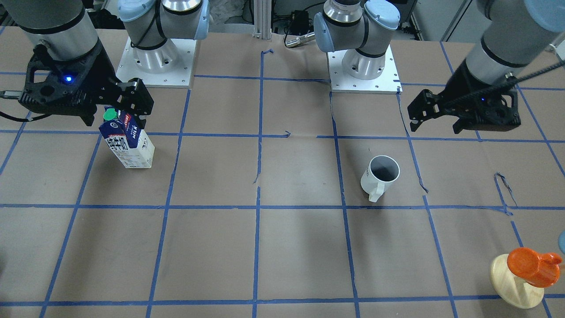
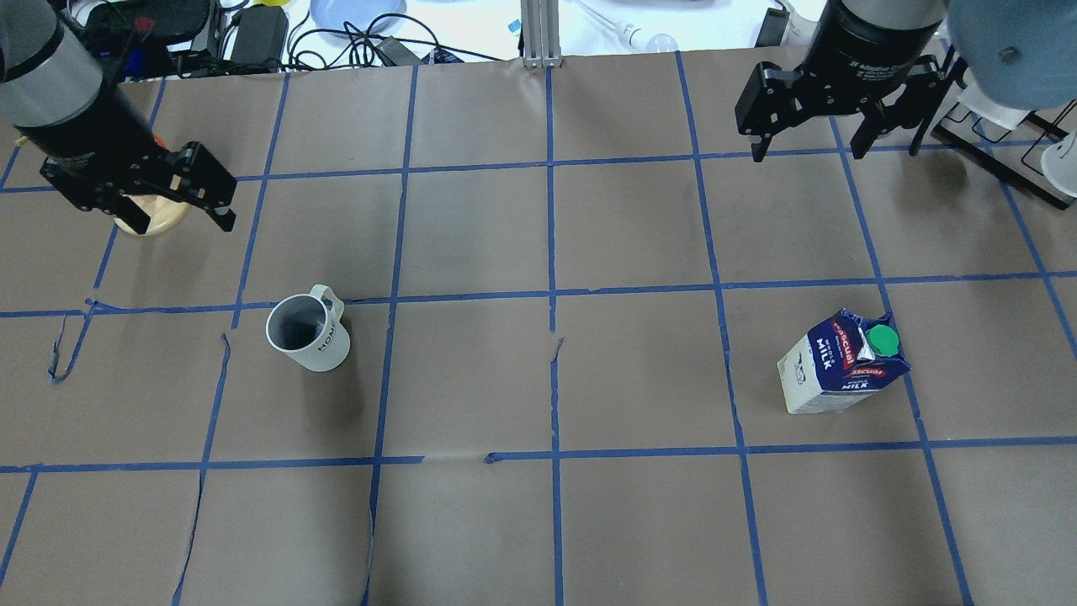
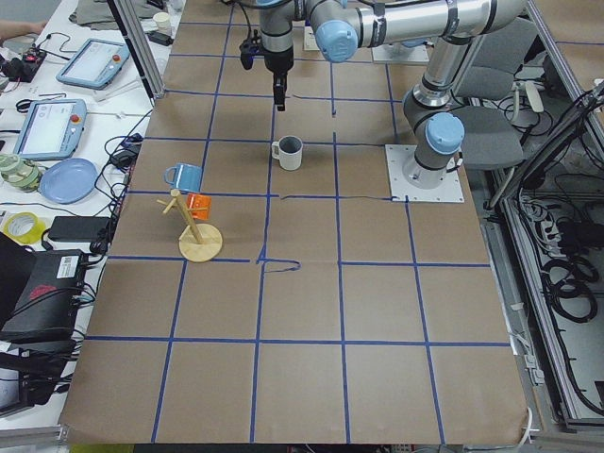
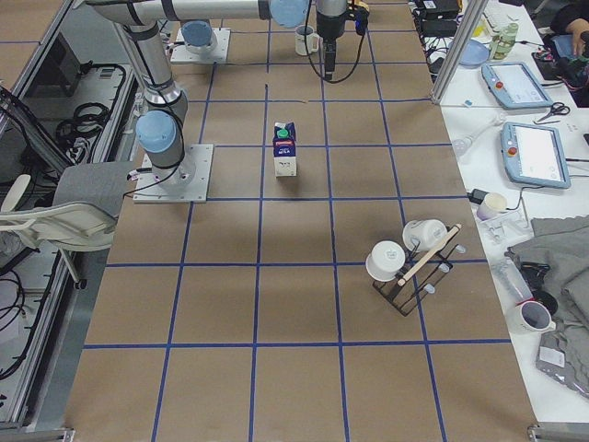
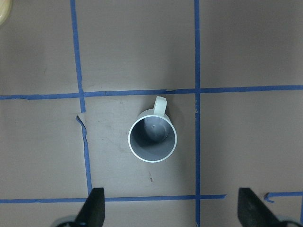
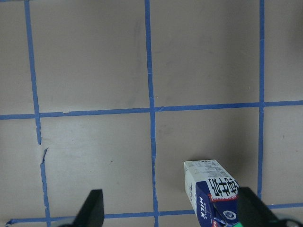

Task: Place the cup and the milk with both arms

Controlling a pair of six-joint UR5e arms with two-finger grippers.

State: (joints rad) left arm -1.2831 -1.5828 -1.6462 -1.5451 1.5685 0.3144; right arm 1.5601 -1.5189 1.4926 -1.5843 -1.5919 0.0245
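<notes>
Counter (image 2: 589,522): brown paper, blue tape grid.
Milk carton (image 2: 841,364) nearest, upright, standing free, well apart to right of white mug (image 2: 307,332).
Mug upright, empty, handle turned away from robot.
Left gripper (image 1: 435,128) beyond mug and to its left, raised, jaws wide, holding nothing.
Right gripper (image 2: 806,139) farthest back, well right of mug, jaws wide, empty.
Judgement: nothing grasped, both items loose. Either all grasping and placing remains, or release is done; cannot tell.

The brown paper-covered tabletop (image 2: 639,539) is marked into squares with blue tape (image 2: 550,227). The cup (image 2: 308,335) and the milk (image 2: 841,366) stand upright on it, well apart. A pale wooden stand (image 1: 514,285) rests on the cup's side.
</notes>
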